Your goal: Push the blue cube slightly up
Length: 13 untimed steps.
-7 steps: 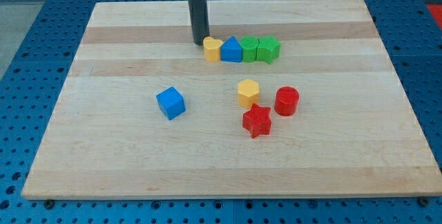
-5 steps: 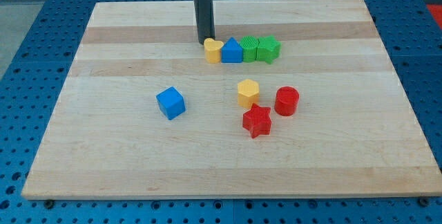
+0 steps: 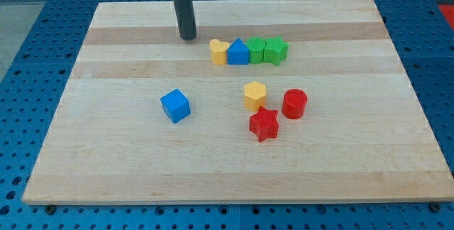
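On the wooden board [image 3: 355, 166], which rests on a blue pegboard table [image 3: 28, 17], your rod comes down from the view's top, left of centre. My tip [image 3: 188, 37] sits on the board's upper part, touching no block. It is a plain rod, so it has no parts to open or close and holds nothing.

To the right of the tip, a row of four blocks stands side by side, touching. From the view's left they are a yellow block [image 3: 218, 50] of rounded shape, a blue block [image 3: 238, 51] with a peaked top, a green block [image 3: 256, 50], and a second green block [image 3: 276, 50]. The tip is near the yellow end of this row but clearly apart from it.

The blue cube [image 3: 175, 106] sits alone left of the board's centre, well below the tip and slightly to its left. It is turned so one corner faces the view's bottom. Bare wood surrounds it on all sides.

To the cube's right is a cluster of three. A yellow hexagon [image 3: 255, 95] is at the upper left, a red cylinder [image 3: 294, 103] at the right, and a red star [image 3: 264, 123] at the bottom. The star touches the hexagon and sits just beside the cylinder.
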Each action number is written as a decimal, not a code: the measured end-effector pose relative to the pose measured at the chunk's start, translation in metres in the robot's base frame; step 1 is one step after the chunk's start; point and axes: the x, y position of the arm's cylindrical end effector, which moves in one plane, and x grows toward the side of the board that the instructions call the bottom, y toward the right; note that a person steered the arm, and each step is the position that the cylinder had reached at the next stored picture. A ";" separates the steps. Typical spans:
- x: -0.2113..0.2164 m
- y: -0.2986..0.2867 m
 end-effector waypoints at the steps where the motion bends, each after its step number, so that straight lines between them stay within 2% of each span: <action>1: 0.000 -0.019; 2: 0.009 -0.032; 3: 0.037 -0.037; 9: 0.222 -0.036; 11: 0.233 0.012; 13: 0.222 0.016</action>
